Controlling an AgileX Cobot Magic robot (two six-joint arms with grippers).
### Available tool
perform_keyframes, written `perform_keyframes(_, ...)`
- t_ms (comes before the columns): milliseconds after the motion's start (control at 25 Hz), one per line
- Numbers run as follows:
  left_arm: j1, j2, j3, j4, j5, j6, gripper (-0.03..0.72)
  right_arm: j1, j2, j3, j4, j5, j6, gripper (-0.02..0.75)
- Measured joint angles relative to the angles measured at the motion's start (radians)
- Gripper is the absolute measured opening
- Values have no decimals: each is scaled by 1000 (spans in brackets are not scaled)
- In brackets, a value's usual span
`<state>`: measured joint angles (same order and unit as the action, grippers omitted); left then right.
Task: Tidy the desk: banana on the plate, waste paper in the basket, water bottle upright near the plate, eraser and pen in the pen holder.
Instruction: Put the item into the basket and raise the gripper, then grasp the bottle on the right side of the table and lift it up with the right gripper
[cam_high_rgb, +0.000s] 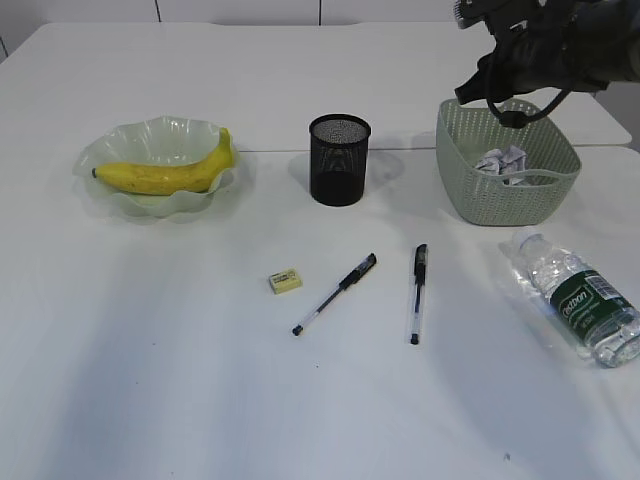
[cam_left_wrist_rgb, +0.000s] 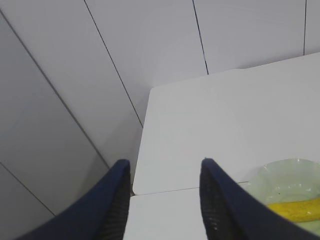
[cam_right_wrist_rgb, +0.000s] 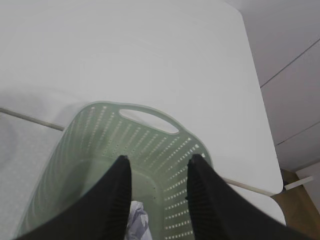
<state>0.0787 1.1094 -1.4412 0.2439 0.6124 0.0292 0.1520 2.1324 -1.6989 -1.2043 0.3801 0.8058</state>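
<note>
Look at your right gripper (cam_right_wrist_rgb: 156, 165). It hangs over the green plastic basket (cam_high_rgb: 470, 190) at the far right, and its two fingers stand apart with nothing between them. The crumpled white waste paper (cam_high_rgb: 503, 162) lies inside the basket. Your left gripper (cam_left_wrist_rgb: 165, 172) is open too and holds nothing. It is up over the far left edge of the white desk (cam_high_rgb: 180, 400). The yellow banana (cam_high_rgb: 165, 174) lies on the wavy pale green plate (cam_high_rgb: 120, 140). The black mesh pen holder (cam_high_rgb: 339, 160) stands in the middle. The small yellow eraser (cam_high_rgb: 285, 281) and two black pens (cam_high_rgb: 335, 294) (cam_high_rgb: 418, 293) lie near you. The clear water bottle (cam_high_rgb: 580, 298) lies on its side at the right.
</note>
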Motion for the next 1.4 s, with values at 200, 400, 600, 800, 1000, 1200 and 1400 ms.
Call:
perform_keyframes(200, 0, 0, 0, 0, 1, 0, 317, 0, 0, 0, -1, -1, 19, 286)
perform_keyframes(400, 0, 0, 0, -2, 2, 0, 317, 0, -46, 0, 93, 44, 40, 286)
perform_keyframes(600, 0, 0, 0, -2, 6, 0, 317, 0, -106, 0, 181, 151, 43, 286)
perform_keyframes(800, 0, 0, 0, -15, 7, 0, 317, 0, -154, -2, 289, 325, -14, 286)
perform_keyframes(1000, 0, 0, 0, -38, 8, 0, 317, 0, -194, -2, 415, 429, -140, 252)
perform_keyframes(1200, 0, 0, 0, -44, 10, 0, 317, 0, -224, -2, 546, 463, -222, 240)
perform_keyframes(1400, 0, 0, 0, -44, 34, 0, 317, 0, -257, -2, 651, 513, -357, 238)
